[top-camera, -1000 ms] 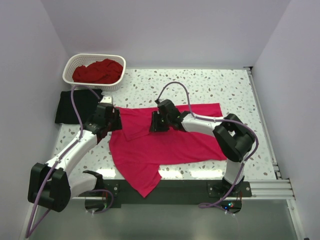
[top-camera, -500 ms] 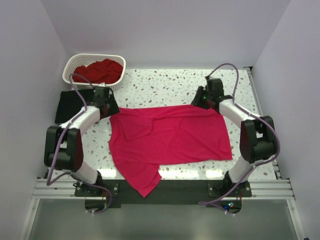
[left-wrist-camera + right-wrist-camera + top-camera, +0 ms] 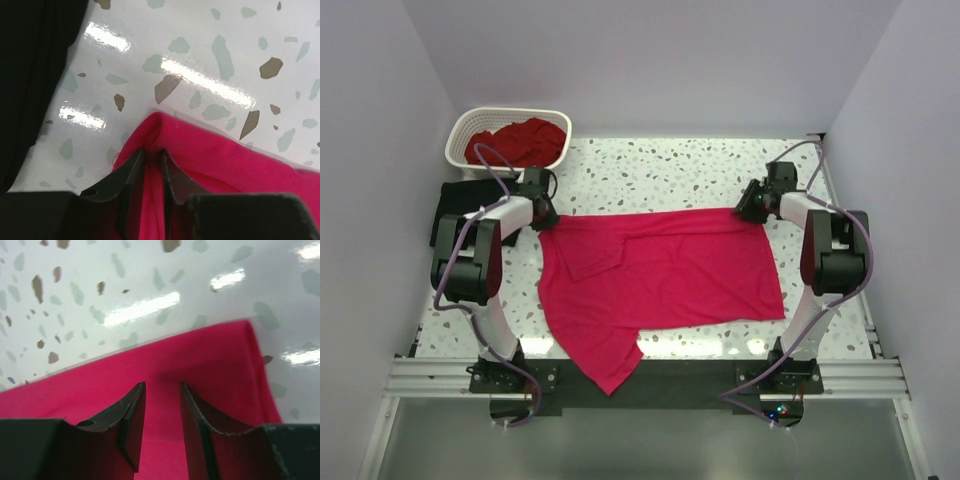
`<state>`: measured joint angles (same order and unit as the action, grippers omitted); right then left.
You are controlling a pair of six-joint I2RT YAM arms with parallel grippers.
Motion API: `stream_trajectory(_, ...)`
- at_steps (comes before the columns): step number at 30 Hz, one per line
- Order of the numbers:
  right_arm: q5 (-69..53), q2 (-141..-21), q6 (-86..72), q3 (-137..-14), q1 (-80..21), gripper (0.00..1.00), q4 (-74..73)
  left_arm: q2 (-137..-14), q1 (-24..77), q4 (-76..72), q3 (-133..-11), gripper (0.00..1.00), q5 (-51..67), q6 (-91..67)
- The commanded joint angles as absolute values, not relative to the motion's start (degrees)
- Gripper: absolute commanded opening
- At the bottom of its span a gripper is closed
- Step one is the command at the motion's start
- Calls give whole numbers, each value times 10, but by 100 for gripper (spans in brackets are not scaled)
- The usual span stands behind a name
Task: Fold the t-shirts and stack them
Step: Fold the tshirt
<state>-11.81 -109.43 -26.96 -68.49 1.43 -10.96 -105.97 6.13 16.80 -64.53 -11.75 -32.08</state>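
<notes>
Shows bright pinkish-red t-shirt (image 3: 660, 275) spread across speckled table (image 3: 670, 165). Being pinched at its far-left corner fold by left gripper (image 3: 152, 156); straddled at far-right corner by right gripper (image 3: 163, 392), fingers parted. Just left, black t-shirt (image 3: 460, 212). Behind, in white basket (image 3: 458, 138), darker red t-shirt (image 3: 520, 142).

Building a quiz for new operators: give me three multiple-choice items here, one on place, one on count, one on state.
1. Where is the dark red shirt? A in the basket; B on the floor; C on a shelf.
2. How many shirts show? A two; B three; C four.
3. The left jaws are: A wide open; B closing on the pink shirt; C holding the basket.
Answers: A, it lies heaped in the white basket; B, pink, black shirt, dark red; B, the left wrist view shows pink cloth being pinched between them.
</notes>
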Motion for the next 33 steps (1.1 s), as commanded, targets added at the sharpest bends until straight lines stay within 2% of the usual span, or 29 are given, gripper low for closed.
stream_trajectory(1,-135,-1114,-276,-696,50,37,-82,-1065,58,163,-662,21,-176,-341)
stream_trajectory(6,-130,-1142,-297,-690,82,37,-76,-1064,52,178,-652,15,-206,-361)
stream_trajectory(17,-120,-1202,-301,-774,111,38,-99,-1138,50,171,-743,18,-178,-355)
stream_trajectory(20,-127,-1215,-286,-829,112,38,-128,-1144,51,166,-765,27,-163,-354)
stream_trajectory(21,-129,-1206,-283,-838,112,39,-133,-1134,51,167,-767,34,-160,-354)
stream_trajectory(24,-133,-1173,-272,-848,112,41,-144,-1082,52,162,-743,46,-158,-356)
stream_trajectory(29,-131,-1065,-262,-796,108,51,-177,-981,53,169,-686,59,-157,-352)
stream_trajectory(33,-128,-980,-254,-716,92,53,-218,-863,65,210,-632,66,-177,-348)
